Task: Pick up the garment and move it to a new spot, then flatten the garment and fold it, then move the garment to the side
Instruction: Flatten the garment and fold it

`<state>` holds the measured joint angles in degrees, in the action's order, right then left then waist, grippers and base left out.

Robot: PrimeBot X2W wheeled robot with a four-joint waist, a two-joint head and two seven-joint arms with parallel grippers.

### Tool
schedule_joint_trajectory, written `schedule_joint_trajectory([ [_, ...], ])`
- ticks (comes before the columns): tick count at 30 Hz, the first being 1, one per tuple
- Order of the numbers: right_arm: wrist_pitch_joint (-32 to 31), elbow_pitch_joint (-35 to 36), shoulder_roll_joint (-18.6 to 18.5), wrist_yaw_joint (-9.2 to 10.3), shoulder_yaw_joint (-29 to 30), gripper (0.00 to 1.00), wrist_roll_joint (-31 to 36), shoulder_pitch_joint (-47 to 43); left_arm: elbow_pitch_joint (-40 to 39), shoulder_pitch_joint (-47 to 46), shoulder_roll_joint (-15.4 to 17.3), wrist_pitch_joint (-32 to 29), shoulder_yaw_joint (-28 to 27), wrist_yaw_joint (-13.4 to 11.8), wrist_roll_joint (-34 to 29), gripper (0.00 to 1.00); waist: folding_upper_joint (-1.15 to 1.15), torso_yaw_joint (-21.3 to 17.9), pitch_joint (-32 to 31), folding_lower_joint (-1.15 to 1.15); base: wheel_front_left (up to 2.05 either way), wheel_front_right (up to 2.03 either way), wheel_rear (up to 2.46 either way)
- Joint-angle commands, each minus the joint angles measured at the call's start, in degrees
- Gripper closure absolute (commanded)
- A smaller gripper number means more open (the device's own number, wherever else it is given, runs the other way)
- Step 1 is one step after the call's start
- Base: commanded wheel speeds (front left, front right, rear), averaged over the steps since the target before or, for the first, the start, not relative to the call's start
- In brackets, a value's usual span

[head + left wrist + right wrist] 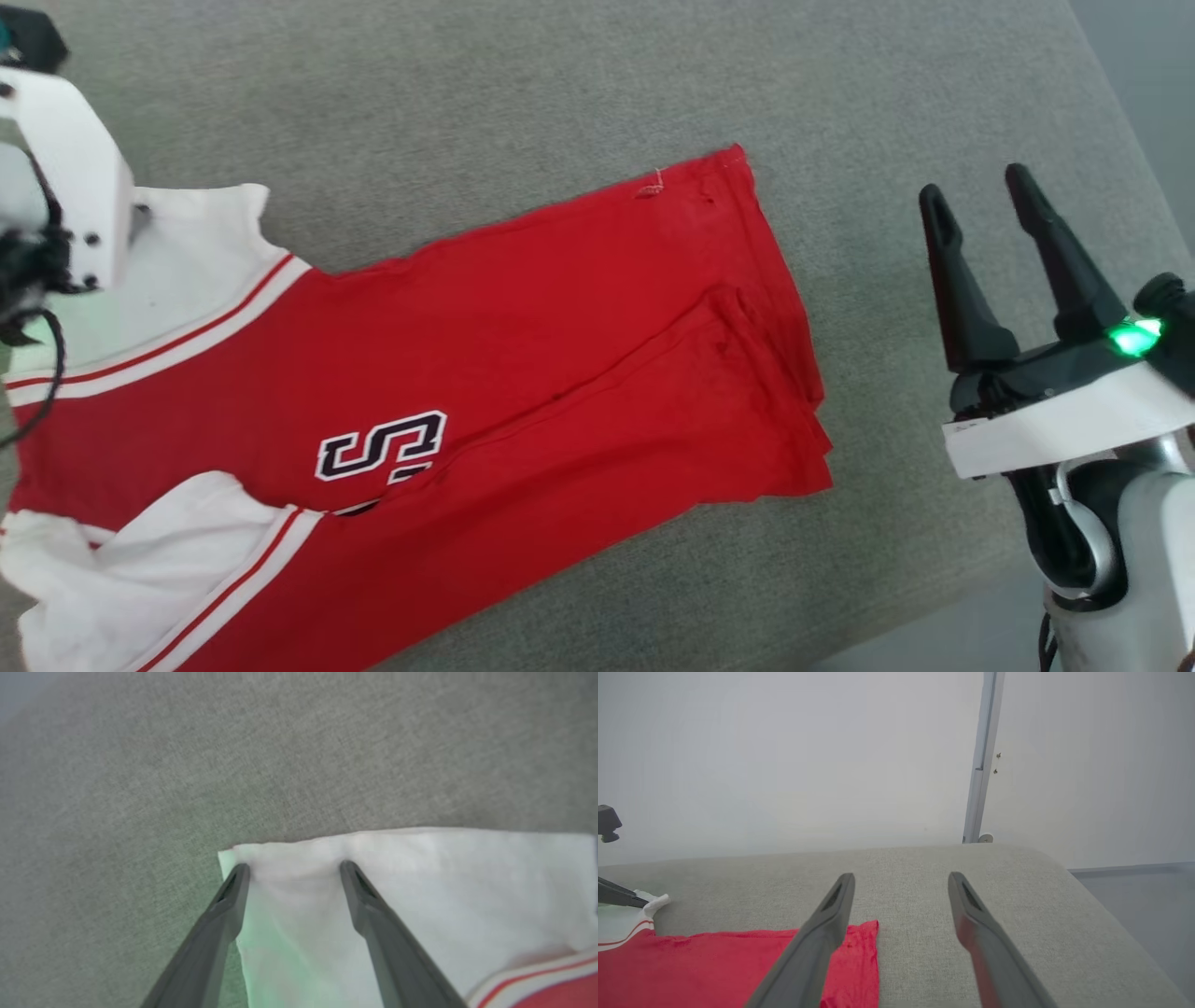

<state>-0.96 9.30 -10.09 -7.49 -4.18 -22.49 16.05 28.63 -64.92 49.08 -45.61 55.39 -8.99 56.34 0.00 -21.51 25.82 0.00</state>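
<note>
The garment (pixel 523 355), a red jersey, lies folded lengthwise on the grey padded surface (pixel 560 84), hem toward the right. Its white sleeves (pixel 196 243) with red-and-white trim lie at the left, and a black white-edged "S" (pixel 383 446) shows. My left gripper (pixel 294 867) is open, its fingertips (pixel 242 871) resting over the far white sleeve (pixel 420 882) near its corner. The left arm's white wrist housing (pixel 65 168) covers that spot in the head view. My right gripper (pixel 978 191) stands open and empty to the right of the hem (pixel 794 308), above the surface and apart from the garment (pixel 714 966).
The grey surface's right edge (pixel 1120 121) drops to a grey floor (pixel 1158 56). A pale wall with a vertical metal strip (pixel 983 756) stands beyond the surface's far edge. Bare grey fabric lies above and to the right of the jersey.
</note>
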Motion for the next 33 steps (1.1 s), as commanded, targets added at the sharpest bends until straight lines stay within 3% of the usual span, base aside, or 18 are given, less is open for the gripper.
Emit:
schedule_joint_trajectory([
  [1, 0.3, -0.1, 0.1, 0.0, -0.3, 0.0, -0.3, 0.8, 1.6, -0.1, -0.2, -0.6, 0.6, 0.0, -0.5, 0.0, 0.0, -0.5, 0.5, 0.0, 0.0, 0.0, 0.0],
  [4, -0.3, -0.8, -0.5, 0.0, -1.0, 0.0, -1.2, 1.3, 5.7, -0.9, -0.7, -1.2, 1.5, 0.0, -1.8, 0.0, 0.0, -1.0, 0.9, 0.0, 0.0, 0.0, 0.0],
  [9, -1.2, -1.1, -1.5, 0.0, -1.4, 0.0, -2.9, 2.2, 11.6, -1.1, -0.8, -5.6, 3.6, -2.1, -3.2, 0.0, 0.0, -0.9, 1.2, 0.0, 0.0, 0.0, 0.0],
  [18, -4.3, -1.0, -3.3, 0.0, -2.3, 0.0, -5.2, 3.1, 13.5, 1.3, -3.5, -13.3, 2.8, -5.6, 1.6, 0.0, 0.0, 0.6, 1.3, 0.0, 0.0, 0.0, 0.0],
  [19, -4.9, -0.9, -3.7, 0.0, -2.6, 0.0, -5.4, 3.3, 12.9, 1.6, -3.8, -13.2, 2.5, -5.2, 2.2, 0.69, 0.0, 0.8, 1.3, 0.0, 0.0, 0.0, 0.0],
  [20, -5.5, -1.1, -3.8, 0.0, -2.8, 0.0, -6.0, 3.5, 12.6, 1.6, -4.1, -12.3, 2.0, -5.4, 2.8, 1.0, 0.0, 0.9, 1.4, 0.0, 0.0, 0.0, 0.0],
  [27, -12.7, -6.4, -5.6, 0.0, -4.3, 0.0, -9.0, 8.6, 11.6, 0.5, -6.0, -9.6, 1.1, -4.4, 3.0, 1.0, 0.0, 2.9, 1.6, 0.0, 0.0, 0.0, 0.0],
  [33, -20.8, -18.3, -8.3, 0.0, -8.1, 0.0, -10.9, 19.0, 12.3, -2.5, -9.3, -8.1, 1.1, -3.3, 2.3, 1.0, 0.0, 6.0, 2.4, 0.0, 0.0, 0.0, 0.0],
])
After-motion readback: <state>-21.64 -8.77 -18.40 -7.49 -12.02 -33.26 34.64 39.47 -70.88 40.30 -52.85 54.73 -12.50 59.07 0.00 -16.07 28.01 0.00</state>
